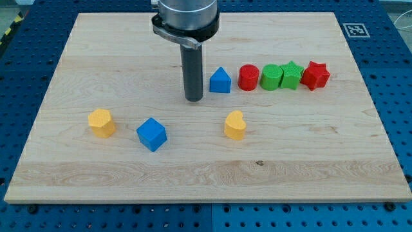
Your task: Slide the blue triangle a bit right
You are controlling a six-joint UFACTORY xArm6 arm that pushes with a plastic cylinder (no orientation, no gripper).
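Note:
The blue triangle (220, 80) stands on the wooden board (116, 45) a little above the middle. My tip (194, 98) rests on the board just to the view's left of it, with a small gap between them. To the triangle's right runs a row: a red cylinder (248, 77), a green cylinder (271, 77), a green star (291, 75) and a red star (315, 75).
A blue cube (152, 134) lies at the lower left of my tip. A yellow block (102, 122) sits further left. A yellow heart-like block (235, 125) lies below the triangle. A marker tag (353, 29) is at the board's top right corner.

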